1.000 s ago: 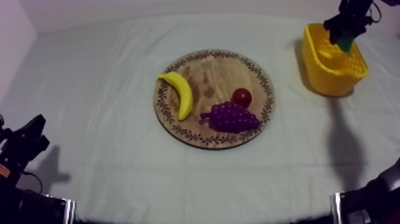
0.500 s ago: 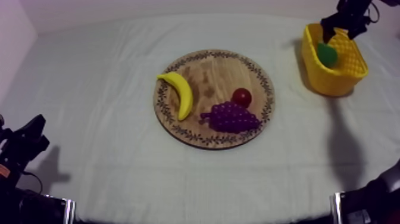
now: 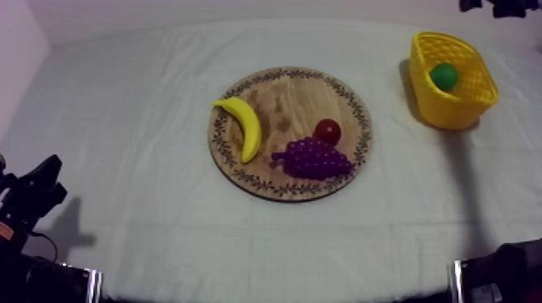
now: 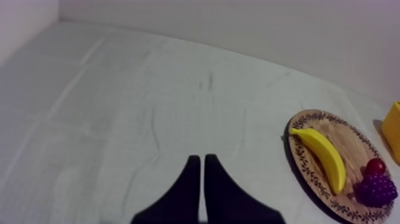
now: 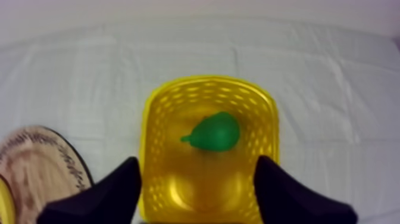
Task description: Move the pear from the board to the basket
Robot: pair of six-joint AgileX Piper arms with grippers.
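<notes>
Our left claw [image 4: 201,159] parked; the pear [image 3: 443,76] lying in the yellow basket [image 3: 464,109].
At the left, our left claw sat low over the bare surface [image 3: 145,234], clenched on nothing, well apart from the work and so out of its way. On the round wooden board [image 3: 278,90] lay the banana [image 3: 242,125], the small red fruit [image 3: 327,130] and the bunch of grapes [image 3: 313,158], none wanted. At the right, our right claw [image 5: 196,164] hung above the basket, released, nothing between its fingers; we judged the task done.
</notes>
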